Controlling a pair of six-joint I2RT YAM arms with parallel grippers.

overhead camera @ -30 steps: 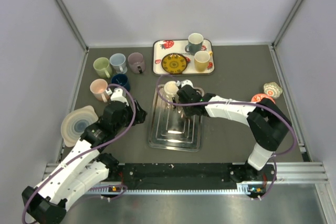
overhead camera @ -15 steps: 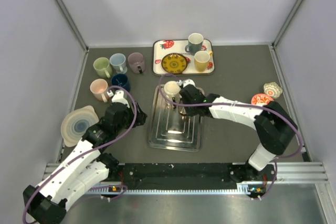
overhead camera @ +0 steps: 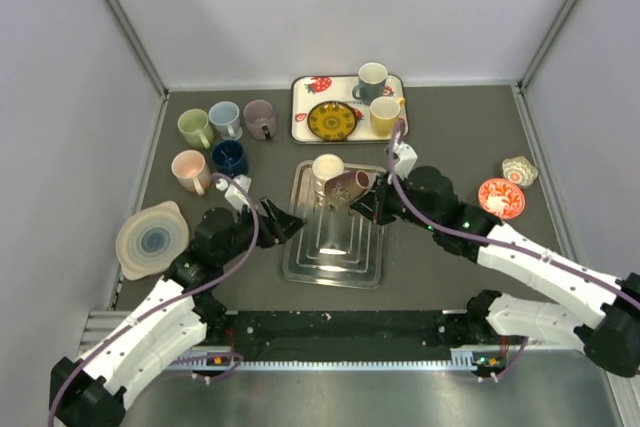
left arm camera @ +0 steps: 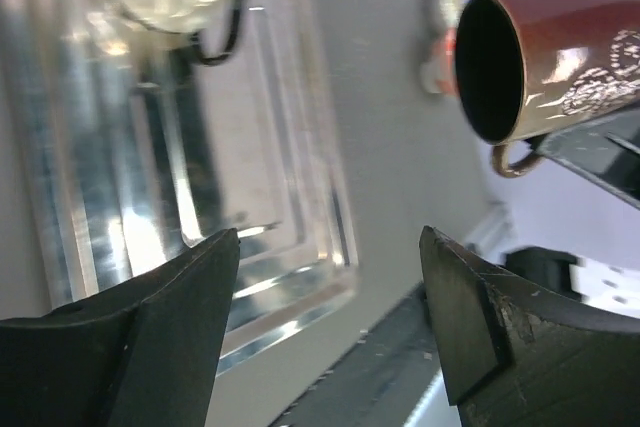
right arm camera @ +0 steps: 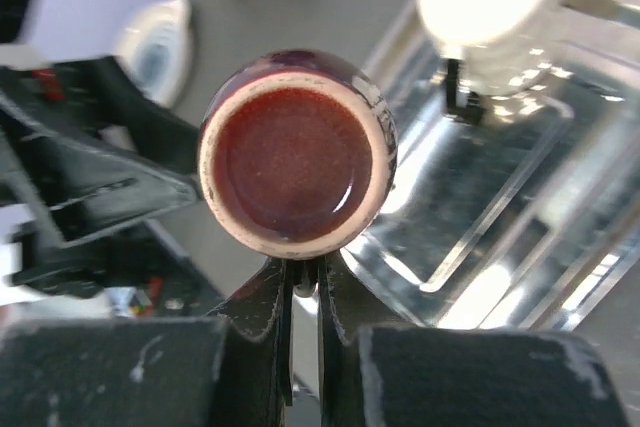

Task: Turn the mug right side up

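The dark red-brown mug (overhead camera: 347, 187) hangs on its side above the far end of the metal tray (overhead camera: 335, 259). My right gripper (overhead camera: 367, 199) is shut on its handle. In the right wrist view the mug's base (right arm camera: 297, 167) faces the camera, with the handle pinched between the fingers (right arm camera: 303, 277). In the left wrist view the mug (left arm camera: 545, 57) shows its dark mouth at the upper right. My left gripper (overhead camera: 285, 225) is open at the tray's left edge, with nothing between its fingertips (left arm camera: 330, 247).
A cream mug (overhead camera: 327, 168) stands upside down on the tray's far end. At the back is a strawberry tray (overhead camera: 303, 107) with a plate and two mugs. Several mugs (overhead camera: 225, 119) stand back left, a bowl (overhead camera: 152, 239) left, and two small bowls (overhead camera: 500, 197) right.
My right gripper closed on the mug's handle, lifted it off the tray and tipped it sideways as the gripper rose and turned. My left gripper moved closer to the tray.
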